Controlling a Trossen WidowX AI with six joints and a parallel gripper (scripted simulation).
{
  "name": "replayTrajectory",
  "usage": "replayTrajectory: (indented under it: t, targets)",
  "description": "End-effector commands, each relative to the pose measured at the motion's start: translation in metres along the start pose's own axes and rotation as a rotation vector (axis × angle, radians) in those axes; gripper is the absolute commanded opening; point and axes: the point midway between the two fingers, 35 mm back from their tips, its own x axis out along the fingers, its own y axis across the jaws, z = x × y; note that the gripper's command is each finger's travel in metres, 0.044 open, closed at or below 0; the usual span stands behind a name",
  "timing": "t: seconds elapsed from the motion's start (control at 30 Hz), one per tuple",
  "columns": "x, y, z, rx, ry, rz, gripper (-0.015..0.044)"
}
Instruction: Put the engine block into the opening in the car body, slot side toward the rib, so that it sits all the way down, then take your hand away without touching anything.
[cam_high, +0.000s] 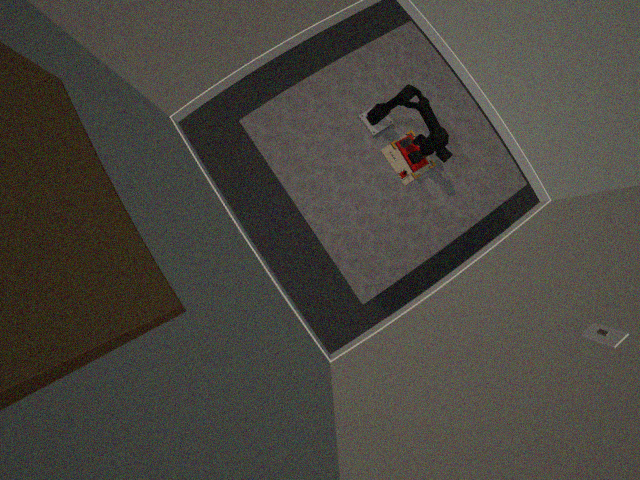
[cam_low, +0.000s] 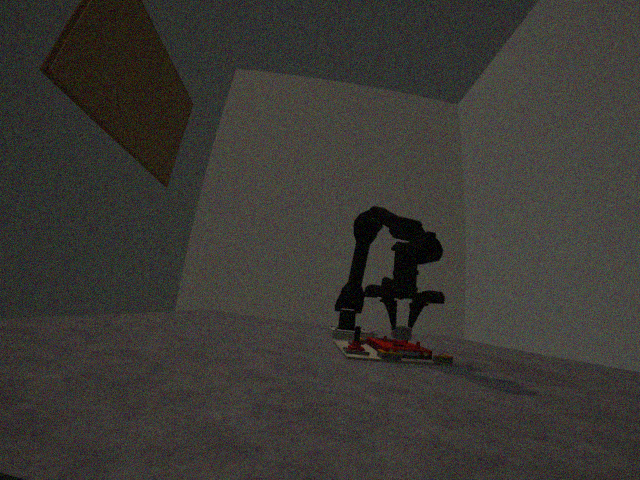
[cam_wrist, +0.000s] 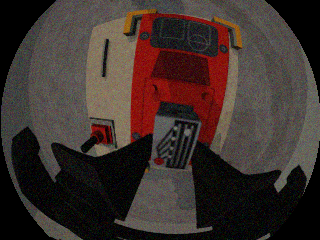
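Observation:
My gripper (cam_wrist: 175, 160) (cam_low: 401, 330) is shut on the grey engine block (cam_wrist: 175, 140) (cam_low: 400, 333) and holds it just above the red car body (cam_wrist: 180, 74) (cam_low: 395, 345) (cam_high: 413, 155). The car body lies flat on a cream board (cam_wrist: 107, 87) (cam_low: 356, 355) (cam_high: 391, 155). Its dark red opening (cam_wrist: 182, 68) shows ahead of the block in the wrist view. In the wrist view the block covers the near end of the car. The rib and the block's slot side cannot be made out.
A small red and black lever part (cam_wrist: 100, 134) (cam_low: 356, 341) stands on the board's near left corner. Yellow brackets (cam_wrist: 136, 19) (cam_wrist: 230, 28) sit at the car's far corners. The arm's base plate (cam_high: 373, 125) lies just beyond the board.

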Motion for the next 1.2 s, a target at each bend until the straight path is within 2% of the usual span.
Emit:
replayTrajectory:
  t: [0.0,1.17]
  targets:
    - [0.0012,-0.0004,-0.0002,-0.017,0.0,-0.003,0.0159]
    - [0.0093,-0.0005,-0.0003,-0.006,0.0,-0.003,0.0159]
